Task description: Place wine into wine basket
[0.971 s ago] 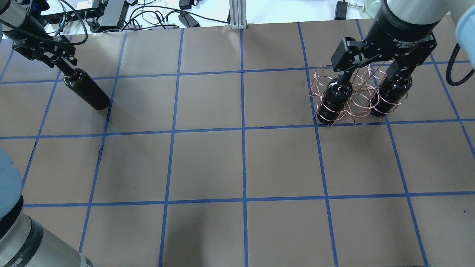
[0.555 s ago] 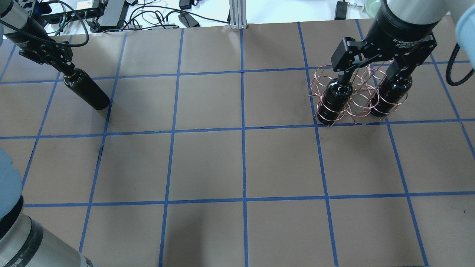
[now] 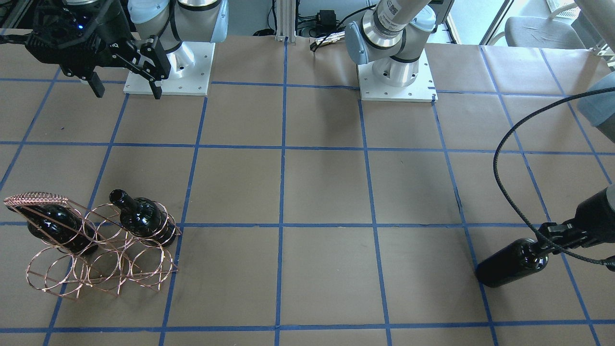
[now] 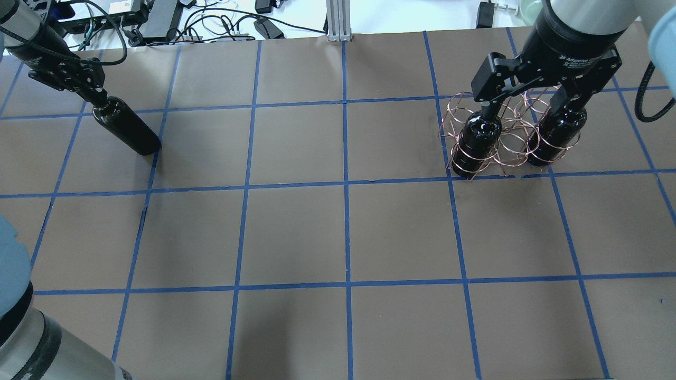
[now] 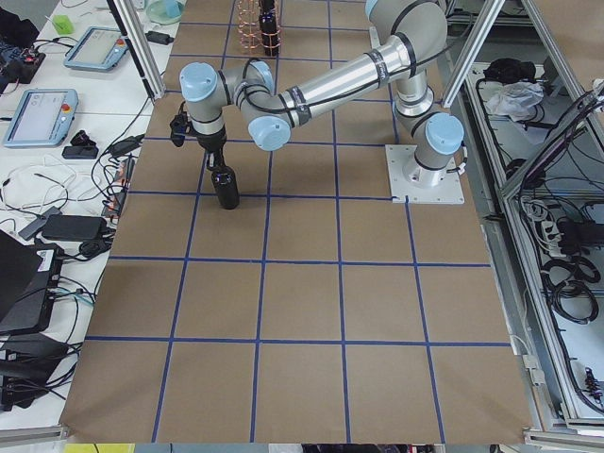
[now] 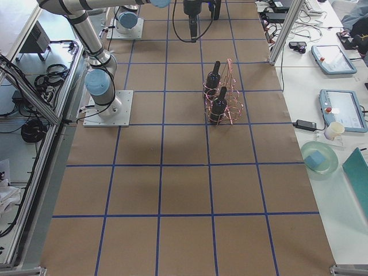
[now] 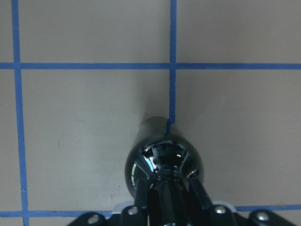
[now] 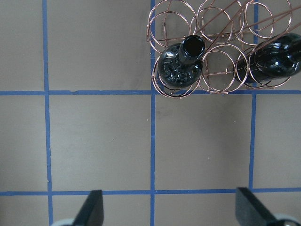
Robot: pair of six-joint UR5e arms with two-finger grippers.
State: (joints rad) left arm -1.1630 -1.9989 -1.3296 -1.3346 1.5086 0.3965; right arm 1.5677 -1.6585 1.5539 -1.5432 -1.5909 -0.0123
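Observation:
My left gripper [image 4: 94, 94] is shut on the slim neck of a dark glossy wine bottle [image 4: 127, 132] at the table's far left. The bottle hangs upright with its base at or just above the paper, and it also shows in the front view [image 3: 511, 263] and the left wrist view [image 7: 163, 162]. The copper wire wine basket [image 4: 508, 138] stands at the far right and holds two more dark bottles [image 4: 478, 140] [image 4: 557, 132]. My right gripper [image 4: 528, 103] is open and empty, high above the basket [image 8: 221, 28].
Cables and black boxes [image 4: 158, 21] lie beyond the table's far edge, beside an aluminium post [image 4: 336, 18]. The two arm bases [image 3: 166, 67] [image 3: 396, 72] stand on white plates. Blue tape lines grid the brown paper. Tablets and a bowl [image 6: 322, 158] sit on a side table.
My left gripper's fingers have drawn in around the bottle's neck. The bottle has shifted slightly to the right. The right arm and the basket have not moved.

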